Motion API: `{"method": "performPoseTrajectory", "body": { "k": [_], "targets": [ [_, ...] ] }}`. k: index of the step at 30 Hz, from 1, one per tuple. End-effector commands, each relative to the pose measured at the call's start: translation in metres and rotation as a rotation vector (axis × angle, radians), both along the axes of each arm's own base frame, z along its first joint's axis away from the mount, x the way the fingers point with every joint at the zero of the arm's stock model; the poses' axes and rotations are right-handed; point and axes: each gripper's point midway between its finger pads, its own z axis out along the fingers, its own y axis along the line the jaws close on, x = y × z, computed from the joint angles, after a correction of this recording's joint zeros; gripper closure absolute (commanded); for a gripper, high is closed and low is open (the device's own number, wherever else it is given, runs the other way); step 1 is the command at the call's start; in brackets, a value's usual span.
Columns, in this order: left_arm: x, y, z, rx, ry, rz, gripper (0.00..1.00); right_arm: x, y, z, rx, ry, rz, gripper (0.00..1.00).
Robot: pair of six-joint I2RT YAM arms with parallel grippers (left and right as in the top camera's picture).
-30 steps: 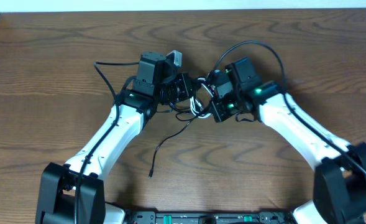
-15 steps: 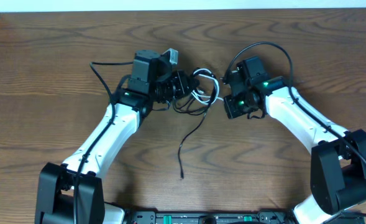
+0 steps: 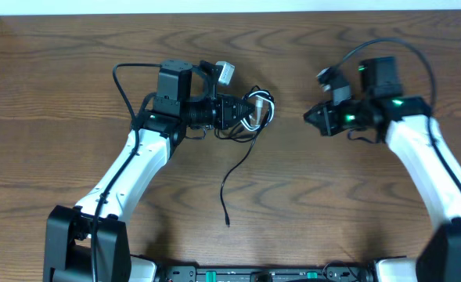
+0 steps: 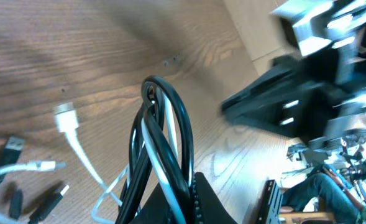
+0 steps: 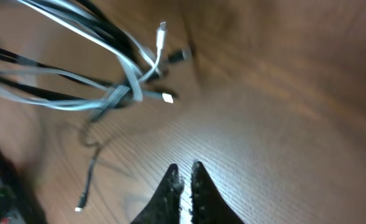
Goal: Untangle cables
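A tangle of thin black cable (image 3: 238, 160) and white cable (image 3: 260, 110) hangs at my left gripper (image 3: 242, 112), which is shut on the bundle. In the left wrist view black loops (image 4: 170, 137) and a white strand (image 4: 86, 162) run between the jaws (image 4: 183, 199); a white plug (image 4: 64, 116) hangs above the wood. One black end trails down to a plug (image 3: 227, 222). My right gripper (image 3: 310, 117) is shut and empty, apart from the bundle on its left. In the right wrist view its fingertips (image 5: 186, 171) hold nothing and the tangle (image 5: 117, 93) lies ahead.
The brown wooden table (image 3: 332, 204) carries both arms. A white wall strip (image 3: 214, 6) borders the far edge. The arm bases (image 3: 253, 272) stand at the near edge.
My right gripper has let go of the bundle and drawn back to the right. My left gripper still holds the tangle; the loose black end swung right.
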Motion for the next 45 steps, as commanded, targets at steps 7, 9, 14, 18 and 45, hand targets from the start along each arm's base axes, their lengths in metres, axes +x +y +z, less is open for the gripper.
{"method": "performPoseTrajectory", "body": {
  "k": [7,9,14,18,45],
  "targets": [
    [-0.023,-0.015,0.037,-0.141,-0.158,-0.224,0.93,0.002,0.005,0.034,0.115,-0.094,0.04,0.52],
    [-0.024,-0.015,0.038,-0.142,-0.179,-0.24,0.93,-0.001,0.01,0.037,0.148,-0.098,0.076,0.45],
    [-0.039,-0.027,0.041,-0.17,-0.171,-0.305,0.93,-0.006,0.019,0.046,0.196,-0.151,0.164,0.34],
    [-0.052,-0.041,0.042,-0.181,-0.173,-0.361,0.93,0.005,0.019,0.054,0.218,-0.187,0.135,0.34],
    [-0.044,-0.058,0.013,0.011,-0.289,-0.306,0.92,-0.01,0.033,0.016,0.319,0.231,-0.028,0.68]
  ]
}}
